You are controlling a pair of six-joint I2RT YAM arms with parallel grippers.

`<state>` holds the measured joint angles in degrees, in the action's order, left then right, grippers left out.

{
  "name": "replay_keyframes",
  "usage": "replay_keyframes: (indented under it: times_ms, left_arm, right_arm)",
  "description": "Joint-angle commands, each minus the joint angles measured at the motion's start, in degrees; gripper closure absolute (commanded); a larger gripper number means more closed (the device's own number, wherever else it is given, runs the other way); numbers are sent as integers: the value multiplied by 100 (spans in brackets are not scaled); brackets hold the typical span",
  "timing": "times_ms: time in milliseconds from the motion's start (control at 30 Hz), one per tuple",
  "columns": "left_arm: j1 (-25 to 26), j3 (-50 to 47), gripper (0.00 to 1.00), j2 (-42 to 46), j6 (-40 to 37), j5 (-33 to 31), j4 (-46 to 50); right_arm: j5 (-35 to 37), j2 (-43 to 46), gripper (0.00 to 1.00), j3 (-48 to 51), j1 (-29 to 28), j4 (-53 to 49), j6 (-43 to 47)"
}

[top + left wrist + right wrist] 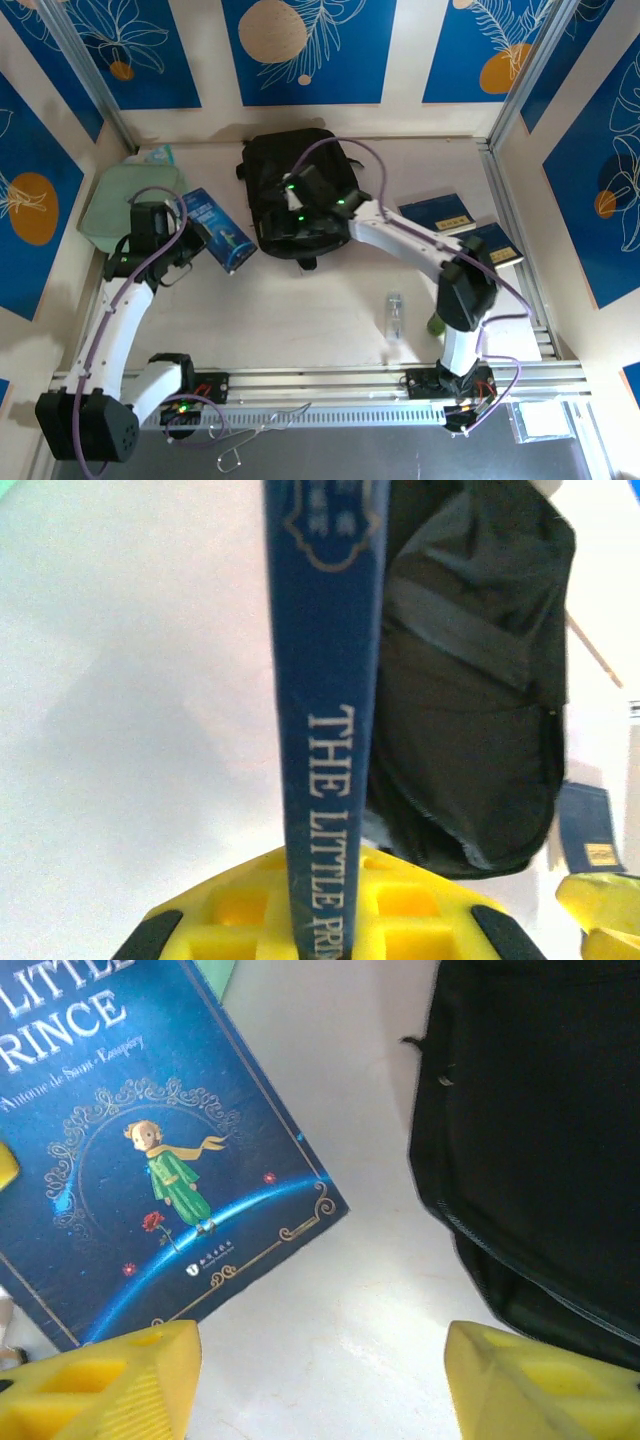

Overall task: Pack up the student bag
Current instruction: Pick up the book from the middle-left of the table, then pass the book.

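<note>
Student bag (272,170) lies flat at top-centre of table (330,290), approx 12 o'clock from the arm bases. L gripper (325,930) is clamped on the spine of blue book (325,680), "The Little Prince", held at bag's 8 o'clock, just beside it. R gripper (320,1385) has fingers apart w/ nothing btwn them and hovers by bag's near-left edge, approx 7 o'clock. Pale green container (110,200) sits at bag's 9 o'clock, beyond the held book. Two dark-blue booklets (440,212) lie at bag's 3–4 o'clock. Small clear bottle (395,315) is at 5 o'clock, well apart.
</note>
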<state>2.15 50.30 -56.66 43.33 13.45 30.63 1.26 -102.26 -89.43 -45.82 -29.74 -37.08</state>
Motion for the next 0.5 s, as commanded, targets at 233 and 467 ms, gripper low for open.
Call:
replay_keyframes:
  times_ms: [233, 467]
  left_arm:
    - [586, 529, 100, -993, 1793, 826, -3207]
    - [1256, 481, 100, -1688, 2650, 383, -4796]
  right_arm:
    - [-2304, 1105, 15, 2482, 1392, 3168, -2046]
    - [-2602, 1309, 3, 3603, 1872, 5512, -3904]
